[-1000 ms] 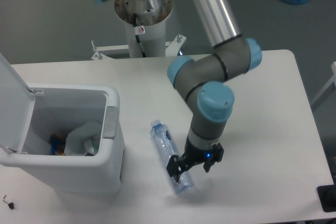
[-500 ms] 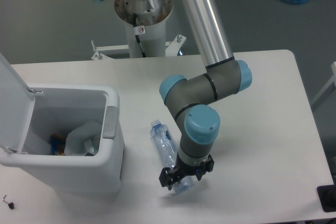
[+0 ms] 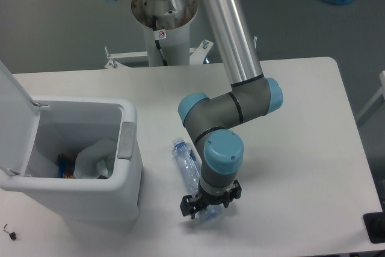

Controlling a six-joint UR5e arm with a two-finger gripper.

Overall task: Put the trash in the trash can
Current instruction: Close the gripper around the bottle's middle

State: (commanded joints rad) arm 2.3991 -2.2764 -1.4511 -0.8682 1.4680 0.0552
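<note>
1. Arm (image 3: 231, 97): a silver tube comes down from the 12 o'clock edge to grey links with blue caps; the wrist points down over the bench (image 3: 289, 148), near its 6 o'clock edge.
2. Gripper (image 3: 204, 207): it sits low at the lower end of the bottle (image 3: 187, 164). One dark finger (image 3: 187, 204) shows at 9 o'clock of that end, another at 3 o'clock, so the fingers straddle it. Whether they press on the plastic or stand just apart cannot be told.
3. Bottle: clear with a bluish tint, it lies flat on the bench. Its capped end points to 11 o'clock and its other end shows just past the gripper, at 6 o'clock. It lies just beside the can (image 3: 129, 167), at the can's 3 o'clock.
4. Can: white, with rounded corners, it stands at the bench's 9 o'clock side. Its lid (image 3: 15, 121) is raised at the 9 o'clock edge, and a grey tab (image 3: 126, 139) sits on the rim facing the bottle.
5. Wad (image 3: 96, 156): crumpled and white, it lies inside the can, beside small coloured scraps (image 3: 65, 164).
6. Base (image 3: 162, 13): the white pedestal stands beyond the bench at 12 o'clock.
</note>
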